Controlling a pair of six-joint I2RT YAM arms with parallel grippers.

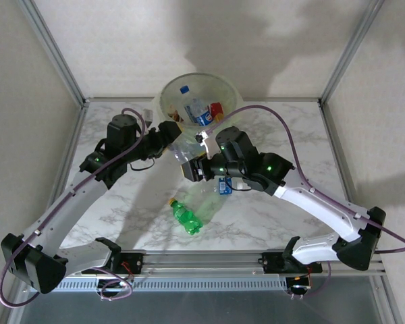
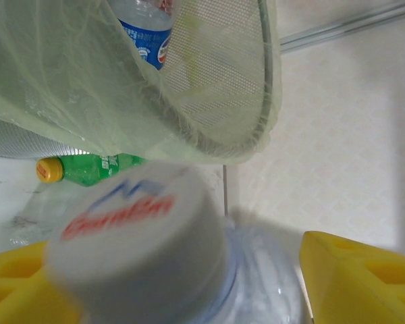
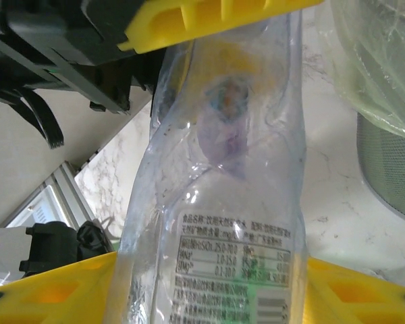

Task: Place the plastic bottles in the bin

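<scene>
Hanging above a white marbled table (image 1: 290, 142) between pale walls (image 1: 189, 34), a clear bottle (image 3: 216, 169) is clamped by right gripper, left gripper (image 2: 189, 270) still closing around it.

The bin (image 1: 163, 101) is standing at the bench's (image 1: 290, 135) far middle with binned bottles (image 1: 197, 111) lying in it, the raised bottle (image 3: 223, 169) is hanging just before it, seemingly clamped by the right gripper with the left gripper (image 2: 189, 283) still closing on it, and a loose bottle (image 1: 186, 216) is lying nearer.

Pale-green bin (image 1: 170, 91), clear bottle (image 3: 223, 202), green bottle (image 1: 187, 217) yellow-capped
</scene>
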